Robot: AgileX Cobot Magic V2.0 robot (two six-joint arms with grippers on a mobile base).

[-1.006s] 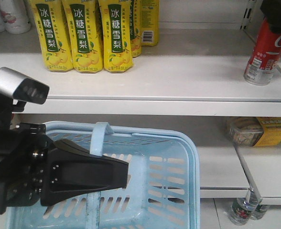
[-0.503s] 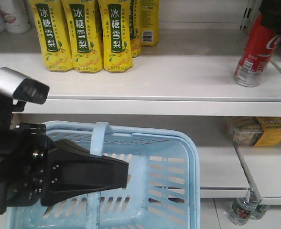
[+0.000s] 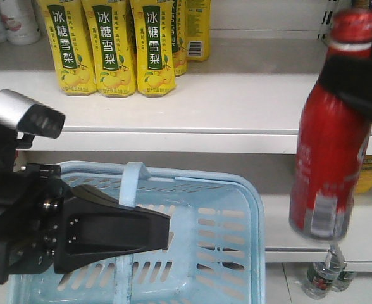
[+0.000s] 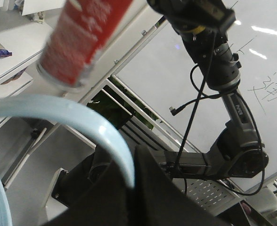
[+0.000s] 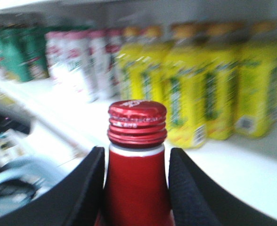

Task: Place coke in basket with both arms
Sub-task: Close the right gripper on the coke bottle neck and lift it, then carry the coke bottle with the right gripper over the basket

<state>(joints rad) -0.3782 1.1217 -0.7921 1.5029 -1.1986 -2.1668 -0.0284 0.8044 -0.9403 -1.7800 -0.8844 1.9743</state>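
**Right hand** (image 5: 136, 165): both black fingers (image 5: 84, 188) are pressed against the shoulder of the coke (image 5: 137, 127), just beneath its white neck band. The red cap stands clear above them. The bottle hangs in the air, slightly tilted, off the shelf (image 3: 224, 107). It is beside the right rim of the basket (image 3: 259, 215), not yet over the opening.

**Left hand** (image 3: 161, 231): drawn together, apparently on the basket's pale handle (image 3: 133, 180), though the contact itself is hidden.

**Handling:** a metal bottle is stiff and will not yield to the pads. Its gloss makes it slippery, and if full it is probably moderately heavy. Because the body widens below the grip, it could slide downward. A hold lower, on the straight body, would be surer.

Yellow drink bottles (image 3: 110, 50) stand behind on the shelf.
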